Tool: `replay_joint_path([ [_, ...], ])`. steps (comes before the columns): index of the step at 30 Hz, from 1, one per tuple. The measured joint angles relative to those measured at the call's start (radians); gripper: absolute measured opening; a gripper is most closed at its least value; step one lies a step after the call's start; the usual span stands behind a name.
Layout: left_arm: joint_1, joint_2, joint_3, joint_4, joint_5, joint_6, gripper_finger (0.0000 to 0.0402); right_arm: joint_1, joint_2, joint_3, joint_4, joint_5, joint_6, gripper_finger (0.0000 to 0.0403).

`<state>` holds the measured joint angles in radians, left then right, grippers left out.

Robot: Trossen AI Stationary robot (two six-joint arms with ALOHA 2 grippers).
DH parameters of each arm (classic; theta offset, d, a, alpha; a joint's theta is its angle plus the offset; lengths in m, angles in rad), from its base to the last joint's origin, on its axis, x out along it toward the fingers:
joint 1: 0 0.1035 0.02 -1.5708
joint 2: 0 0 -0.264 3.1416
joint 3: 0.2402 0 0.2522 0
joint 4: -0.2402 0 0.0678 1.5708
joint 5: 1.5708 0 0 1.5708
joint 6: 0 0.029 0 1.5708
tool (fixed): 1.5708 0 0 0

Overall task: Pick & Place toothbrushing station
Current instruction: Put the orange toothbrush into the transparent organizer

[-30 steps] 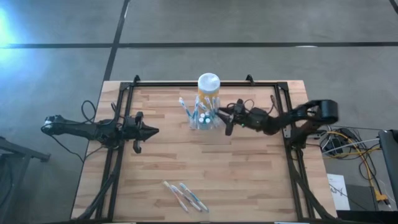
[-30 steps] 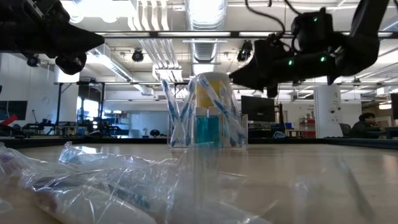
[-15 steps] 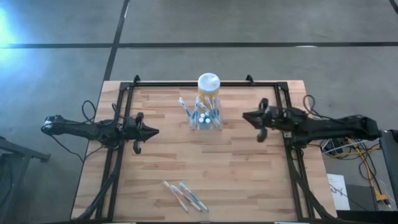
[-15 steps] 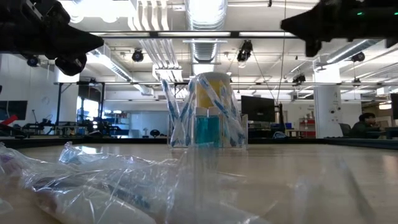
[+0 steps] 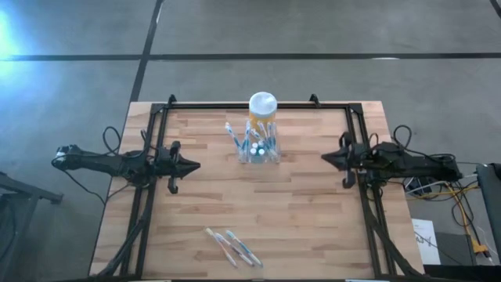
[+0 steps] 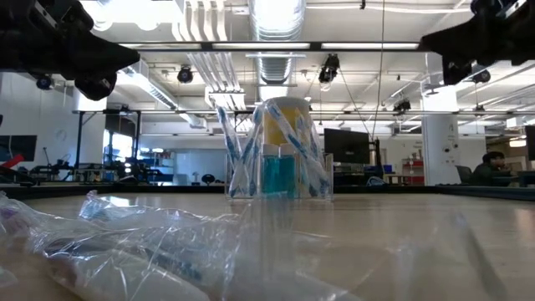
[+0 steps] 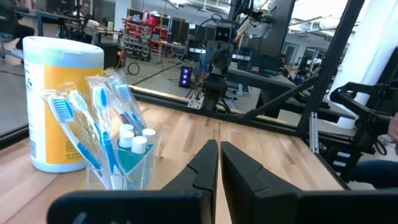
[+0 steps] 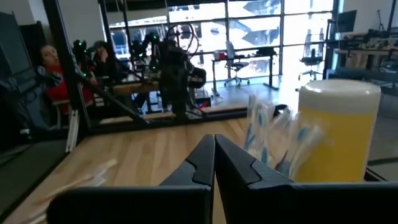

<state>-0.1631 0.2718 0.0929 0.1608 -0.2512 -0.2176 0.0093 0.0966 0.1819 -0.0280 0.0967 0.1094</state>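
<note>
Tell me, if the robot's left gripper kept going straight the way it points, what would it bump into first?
Probably nothing on the table. The left gripper, shut, points across the bare wood and passes just in front of the clear toothbrush holder. The first thing in its line looks like the right gripper, though heights are hard to judge.

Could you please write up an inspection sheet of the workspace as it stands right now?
Surface: light wooden slatted table inside a black metal frame.
Job's things: small clear plastic toothbrushing station upright near the table's far edge, holding blue-and-white toothbrushes; it stands right in front of the yellow jar with a white lid.
Clutter: wrapped toothbrushes lying near the front edge; crumpled clear plastic wrap close to the low camera.
Grippers: left gripper over the table's left side, jaws shut, empty; right gripper at the right side, jaws shut, empty.
Cables: bundle on the floor, right of the table.
Surroundings: grey floor; a seated person beyond the table.
</note>
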Motion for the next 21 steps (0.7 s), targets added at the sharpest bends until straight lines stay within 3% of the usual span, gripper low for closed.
replay_joint_path([
  [9,0.0,0.008,0.012,-0.006,0.022,0.008,0.0023,0.0,-0.097,-0.153,0.115,-0.004,0.015,0.0008],
  [12,0.0,0.041,0.052,-0.009,0.081,0.009,0.0023,0.0,-0.085,-0.174,0.132,-0.019,0.009,0.0008],
  [21,-0.066,0.394,0.265,-0.134,0.24,-0.003,0.0024,0.0,-0.068,-0.174,0.13,-0.018,-0.003,0.0008],
])
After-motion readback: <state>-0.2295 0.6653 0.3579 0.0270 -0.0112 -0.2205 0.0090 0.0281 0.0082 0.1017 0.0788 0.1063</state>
